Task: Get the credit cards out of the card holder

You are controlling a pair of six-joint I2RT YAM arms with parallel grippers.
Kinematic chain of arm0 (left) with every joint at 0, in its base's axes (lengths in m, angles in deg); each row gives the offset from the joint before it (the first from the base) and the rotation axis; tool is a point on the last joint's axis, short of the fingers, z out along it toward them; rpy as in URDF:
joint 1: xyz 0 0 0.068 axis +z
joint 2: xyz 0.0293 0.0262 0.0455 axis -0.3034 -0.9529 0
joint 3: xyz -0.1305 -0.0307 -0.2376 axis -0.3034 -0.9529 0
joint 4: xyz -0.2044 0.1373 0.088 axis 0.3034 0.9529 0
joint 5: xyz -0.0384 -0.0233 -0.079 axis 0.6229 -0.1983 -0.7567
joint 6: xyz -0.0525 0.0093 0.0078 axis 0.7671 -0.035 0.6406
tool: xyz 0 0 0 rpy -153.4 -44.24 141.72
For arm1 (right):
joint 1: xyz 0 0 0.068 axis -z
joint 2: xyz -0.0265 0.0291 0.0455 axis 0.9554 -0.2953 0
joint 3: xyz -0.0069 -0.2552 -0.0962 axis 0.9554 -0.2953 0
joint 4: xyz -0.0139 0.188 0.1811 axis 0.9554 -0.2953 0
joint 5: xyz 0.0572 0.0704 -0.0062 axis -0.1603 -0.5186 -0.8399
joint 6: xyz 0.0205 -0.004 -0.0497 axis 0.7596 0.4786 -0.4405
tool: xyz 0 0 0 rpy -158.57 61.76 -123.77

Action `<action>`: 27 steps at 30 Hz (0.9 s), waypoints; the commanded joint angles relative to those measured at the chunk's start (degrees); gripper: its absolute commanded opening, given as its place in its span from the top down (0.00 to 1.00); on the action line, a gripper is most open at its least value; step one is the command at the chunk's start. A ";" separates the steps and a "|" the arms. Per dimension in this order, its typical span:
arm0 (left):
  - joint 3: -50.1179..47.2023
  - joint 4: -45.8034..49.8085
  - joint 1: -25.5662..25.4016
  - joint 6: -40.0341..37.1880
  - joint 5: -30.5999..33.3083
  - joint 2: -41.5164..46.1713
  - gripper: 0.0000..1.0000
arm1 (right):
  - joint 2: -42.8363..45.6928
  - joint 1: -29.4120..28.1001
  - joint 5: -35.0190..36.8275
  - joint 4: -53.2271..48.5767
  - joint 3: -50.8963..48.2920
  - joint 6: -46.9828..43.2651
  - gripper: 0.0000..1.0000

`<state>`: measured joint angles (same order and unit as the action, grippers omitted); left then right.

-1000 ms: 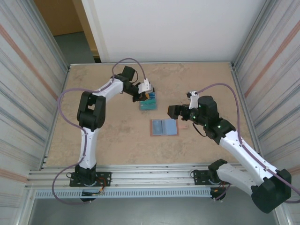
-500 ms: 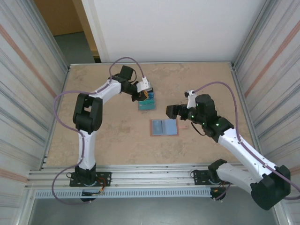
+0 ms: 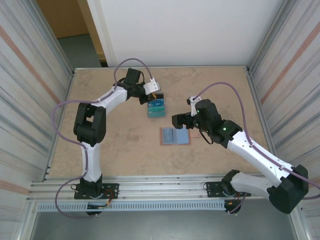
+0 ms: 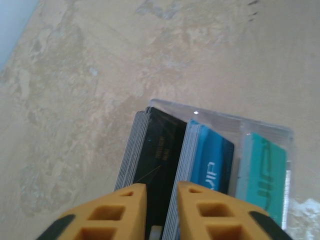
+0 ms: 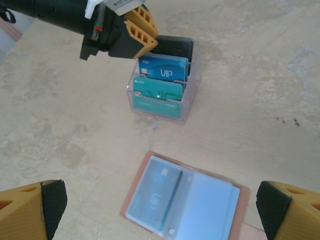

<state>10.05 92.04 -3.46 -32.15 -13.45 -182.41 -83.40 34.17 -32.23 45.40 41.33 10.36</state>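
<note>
Card holder (image 3: 175, 136): open flat on worktop (image 3: 115, 145), pale blue pockets up. It sits near clear box (image 3: 157, 108), on the box's side toward the arm bases, not touching it.
Pocket card (image 5: 152, 192): pale, VIP print, lying in the holder pocket on the side away from the strap.
Black cards (image 4: 160, 145): stack standing in the box's rear slot, farthest from the holder.
Blue cards (image 4: 210, 160): box's middle slot, VIP print.
Teal card (image 4: 262, 170): box's front slot, nearest the holder.
Left gripper (image 4: 160, 192): at the box's rear slot, over the black stack. Jaws have only a narrow gap; cannot tell if they pinch a card.
Right gripper (image 5: 161, 205): hovers over the holder, on the box's near side. Jaws spread wide, released, grasping nothing.
</note>
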 commanded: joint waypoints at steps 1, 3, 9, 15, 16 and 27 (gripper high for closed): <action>-3.08 -6.90 -0.32 5.41 5.65 6.26 0.65 | -0.36 -0.33 1.67 0.44 -0.23 0.79 0.01; -5.48 -9.66 -0.33 8.44 7.14 8.84 0.60 | -1.02 -0.37 1.52 -0.59 0.03 1.45 0.01; -15.99 -16.39 -0.32 19.62 12.88 20.94 0.17 | -4.29 -0.61 0.83 -3.23 0.30 3.85 0.01; -30.00 -22.27 -0.32 32.64 19.96 34.74 0.01 | -8.76 -3.15 0.05 -4.17 0.77 5.97 0.10; -32.31 -22.94 -0.32 34.74 21.86 37.11 0.01 | -10.07 -3.96 0.06 -4.80 1.36 6.28 0.12; -51.75 -23.77 -0.24 48.77 34.20 60.86 0.01 | -26.18 -10.08 0.05 -8.26 7.29 9.92 0.32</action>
<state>-39.26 69.24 -3.57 10.84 15.18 -126.58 -107.31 24.42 -31.49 39.00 46.64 18.11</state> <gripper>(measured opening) 0.988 0.692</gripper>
